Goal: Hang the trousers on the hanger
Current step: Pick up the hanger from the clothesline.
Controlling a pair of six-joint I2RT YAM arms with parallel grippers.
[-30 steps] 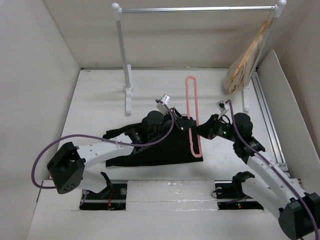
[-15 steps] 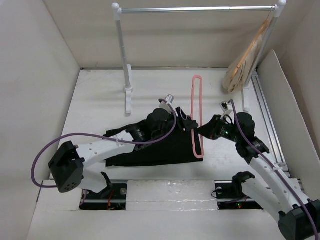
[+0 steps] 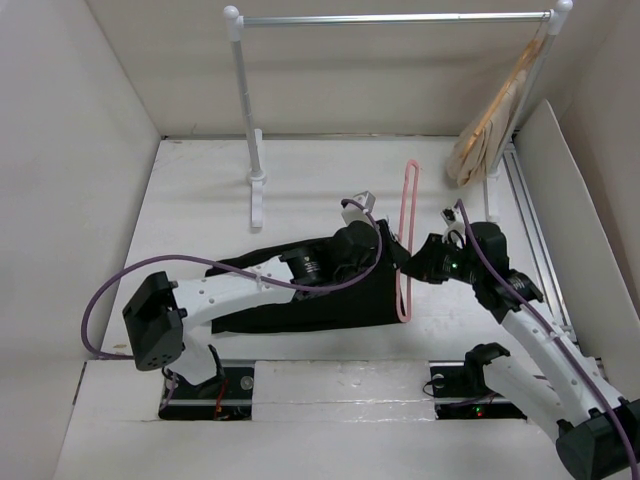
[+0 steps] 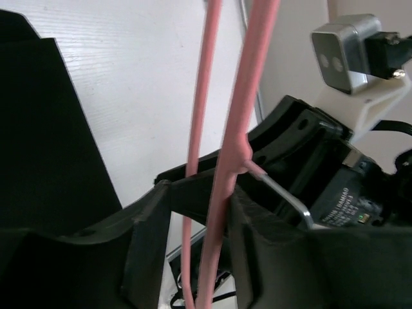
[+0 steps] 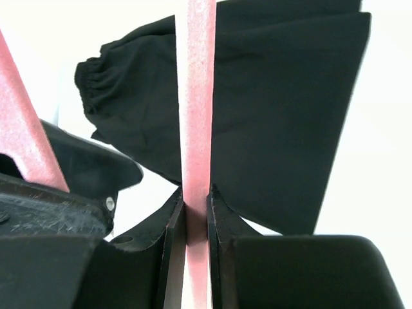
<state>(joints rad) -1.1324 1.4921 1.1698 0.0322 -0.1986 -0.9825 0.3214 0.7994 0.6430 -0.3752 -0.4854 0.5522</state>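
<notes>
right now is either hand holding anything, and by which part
The right hand pinches the pink hanger by one thin bar. The left hand straddles it; grip unclear.

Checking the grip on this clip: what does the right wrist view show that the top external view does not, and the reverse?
Only the right wrist view: the right gripper up close, its fingers pressed flat against both sides of the pink hanger, and the gathered elastic edge of the trousers.
Only the top external view: the clothes rail with tan hangers at its right end, and the pink hanger's full length.
Both: the pink hanger and the black trousers on the white table.
</notes>
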